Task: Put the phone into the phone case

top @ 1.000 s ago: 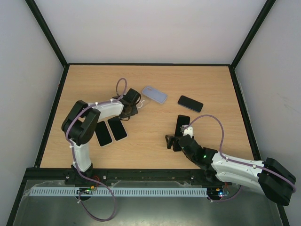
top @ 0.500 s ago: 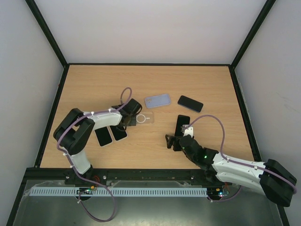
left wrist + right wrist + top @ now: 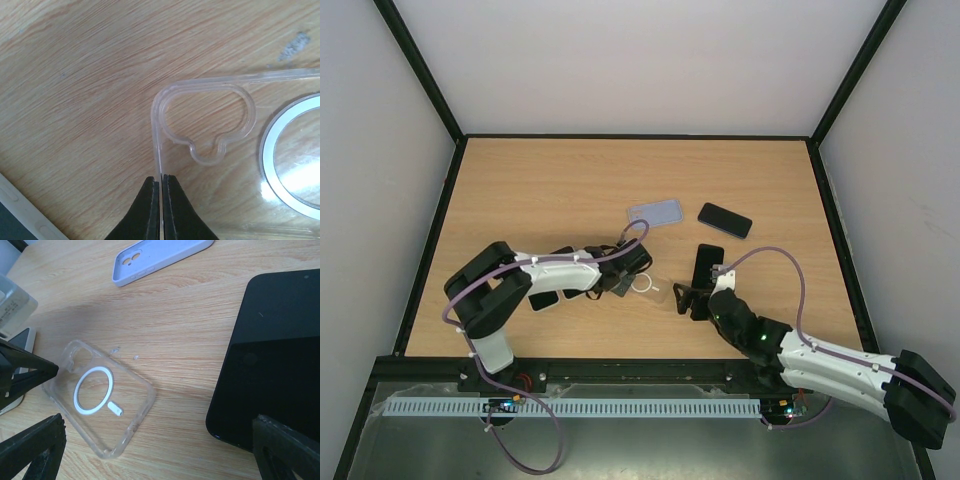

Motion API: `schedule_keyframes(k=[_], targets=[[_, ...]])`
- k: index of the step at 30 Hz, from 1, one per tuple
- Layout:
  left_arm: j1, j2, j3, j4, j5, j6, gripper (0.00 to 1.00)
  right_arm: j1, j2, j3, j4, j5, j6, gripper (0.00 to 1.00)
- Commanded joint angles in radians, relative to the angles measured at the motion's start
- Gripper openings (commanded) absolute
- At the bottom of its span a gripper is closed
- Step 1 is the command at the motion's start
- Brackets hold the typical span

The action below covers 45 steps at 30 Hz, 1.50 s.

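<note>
A clear phone case point(image 3: 647, 286) with a white ring lies flat on the wooden table. My left gripper point(image 3: 626, 279) is shut on its edge near the camera cutout; the left wrist view shows the black jaws point(image 3: 161, 181) pinching the thin clear wall of the case point(image 3: 235, 165). A black phone point(image 3: 708, 263) lies face up just right of the case. My right gripper point(image 3: 693, 298) is open and empty at that phone's near end. In the right wrist view its fingers point(image 3: 35, 446) spread wide, with the case point(image 3: 100, 400) left and the phone point(image 3: 272, 365) right.
A lilac case point(image 3: 655, 212) lies behind the clear one, also in the right wrist view point(image 3: 160, 257). A second black phone point(image 3: 725, 219) lies at the back right. Two more phones point(image 3: 544, 298) lie partly under my left arm. The table edge runs along the near side.
My left gripper has dragged the clear case right and toward the near edge, up to the black phone and my right gripper. The right arm shifted slightly.
</note>
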Motion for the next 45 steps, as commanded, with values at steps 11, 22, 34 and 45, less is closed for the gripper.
schedule_keyframes(k=[11, 22, 34, 45], targets=[[-0.03, -0.121, -0.108, 0.163, 0.106, 0.321, 0.12, 0.001, 0.036, 0.172, -0.223, 0.168, 0.028, 0.98], [-0.029, -0.236, -0.155, 0.218, 0.008, 0.271, 0.66, -0.072, 0.215, 0.398, -0.392, 0.18, -0.025, 0.98], [0.002, -0.587, -0.268, 0.249, -0.099, 0.009, 1.0, -0.225, 0.419, 0.509, -0.549, 0.152, -0.032, 0.98], [0.056, -0.901, -0.533, 0.485, -0.107, -0.059, 1.0, -0.369, 0.675, 0.631, -0.631, -0.084, -0.092, 0.98]])
